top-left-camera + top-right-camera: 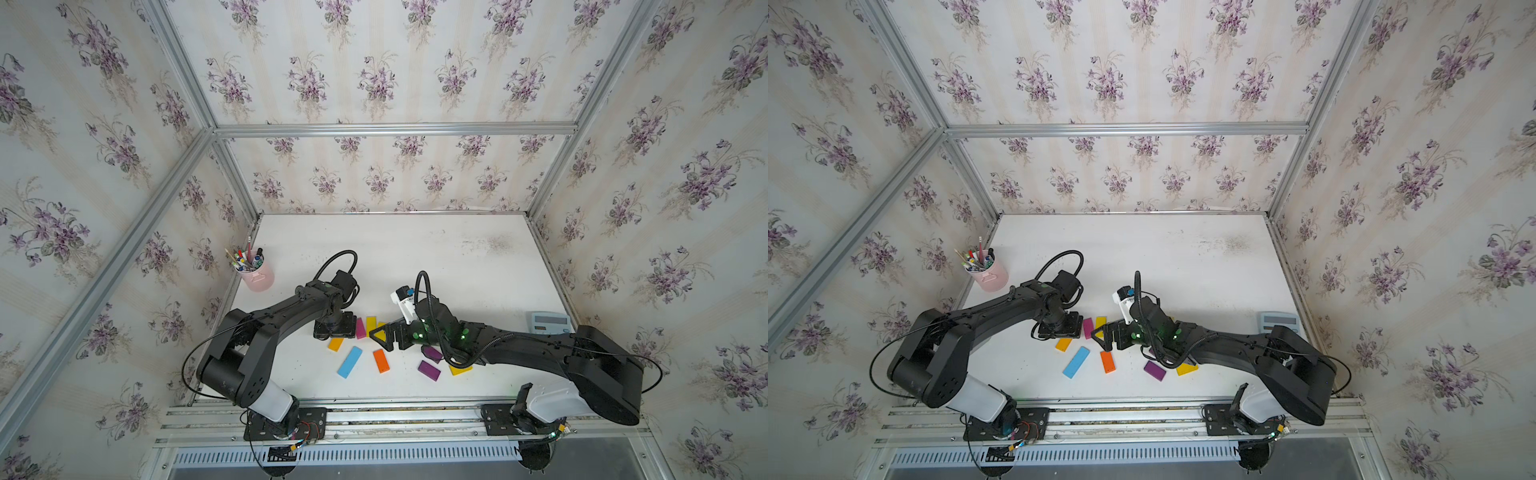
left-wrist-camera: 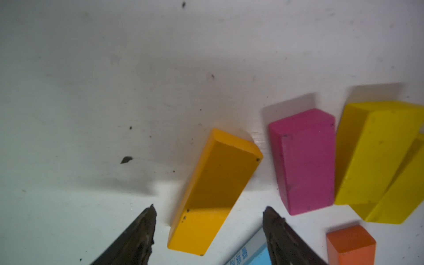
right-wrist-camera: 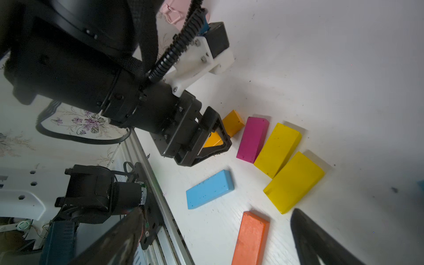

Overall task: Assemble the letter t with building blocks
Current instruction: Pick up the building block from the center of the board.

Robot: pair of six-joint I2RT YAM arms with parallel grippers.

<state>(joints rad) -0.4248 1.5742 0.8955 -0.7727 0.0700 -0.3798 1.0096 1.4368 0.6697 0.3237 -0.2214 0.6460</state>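
Flat matte amber block (image 2: 213, 192), speckled — scuffed white table (image 2: 91, 91)

You are working in a robot test cell, a lab rig dressed up like a room at home. An aluminium frame (image 1: 395, 129) carries panels of violet-flowered wallpaper (image 1: 374, 83) round a white table (image 1: 415, 257). The left arm (image 1: 270, 328) and right arm (image 1: 540, 357) are bolted to a metal rail (image 1: 395, 415) at its front, and a pink cup (image 1: 258, 276) of pens and a calculator (image 1: 550, 323) serve as desk props.
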